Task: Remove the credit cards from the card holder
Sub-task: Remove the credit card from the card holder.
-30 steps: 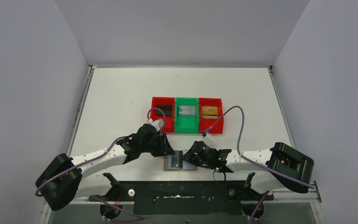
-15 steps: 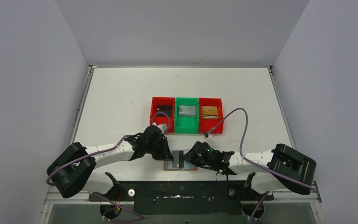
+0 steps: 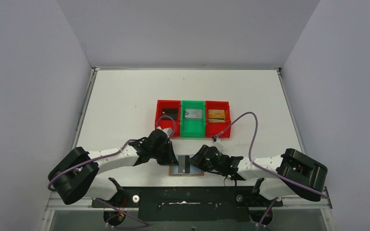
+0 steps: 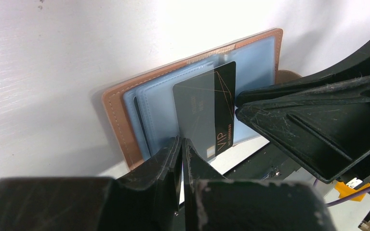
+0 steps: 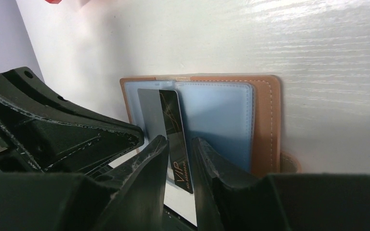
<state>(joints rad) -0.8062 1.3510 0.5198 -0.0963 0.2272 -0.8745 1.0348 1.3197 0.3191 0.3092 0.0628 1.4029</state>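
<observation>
The card holder [image 3: 197, 172] lies open on the table at the near edge, tan leather [image 4: 115, 110] with a blue lining [image 5: 217, 120]. A black card [image 3: 184, 163] marked VIP lies nearly flat in it, partly out of its pocket. My left gripper [image 3: 176, 158] is shut on the card's lower corner in the left wrist view [image 4: 182, 144], where the card's face [image 4: 204, 110] shows. My right gripper [image 3: 195, 162] is at the card's other edge; its jaws [image 5: 179, 142] stand a little apart, with the card [image 5: 171, 115] seen between them.
Three bins stand in a row behind: a red bin [image 3: 161, 120] with a black card, a green bin [image 3: 193, 129] with a silver card, and a red bin [image 3: 224, 129] with a gold card. The black mounting rail [image 3: 188, 197] runs just in front of the holder.
The left arm has shifted a little at the holder, beside the black card. The card still lies nearly flat. Nothing has moved in the last half second.
</observation>
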